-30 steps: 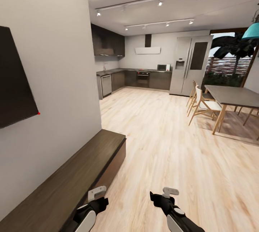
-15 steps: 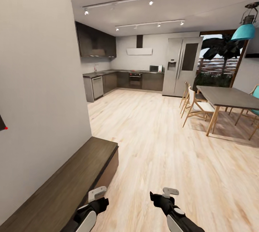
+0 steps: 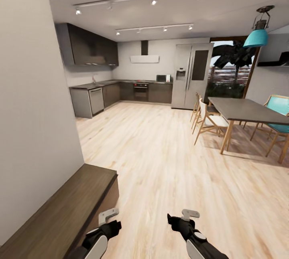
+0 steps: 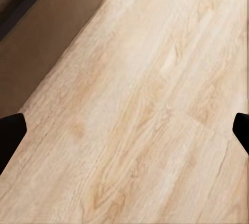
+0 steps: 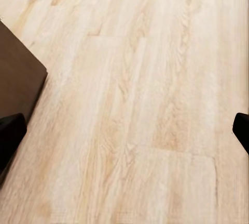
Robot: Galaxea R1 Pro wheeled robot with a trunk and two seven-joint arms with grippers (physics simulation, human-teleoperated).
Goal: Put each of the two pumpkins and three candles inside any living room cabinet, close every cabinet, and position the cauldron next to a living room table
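Observation:
The cabinet (image 3: 68, 207), a long low dark-brown unit, runs along the white wall at the lower left of the head view; no drawer stands out on the stretch I see. Its end also appears in the left wrist view (image 4: 52, 31) and the right wrist view (image 5: 15, 83). My left gripper (image 3: 107, 221) hangs just beside the cabinet's near corner, open and holding nothing. My right gripper (image 3: 180, 219) is open over bare floor. In both wrist views the dark fingertips (image 4: 10, 135) (image 5: 10, 133) stand far apart over pale planks. Pumpkins, candles, cauldron and table are out of view.
A white wall (image 3: 28, 110) closes the left side. Pale wood floor (image 3: 168, 150) stretches ahead to dark kitchen counters (image 3: 92, 98) and a steel fridge (image 3: 190, 74). A grey-topped dining set (image 3: 245, 110) with wooden chairs (image 3: 206, 120) stands at the right under a teal lamp (image 3: 257, 36).
The whole picture has slid left, so the camera has turned right: the dark wall screen has left the picture and more of the dining area shows. Both arms keep their pose.

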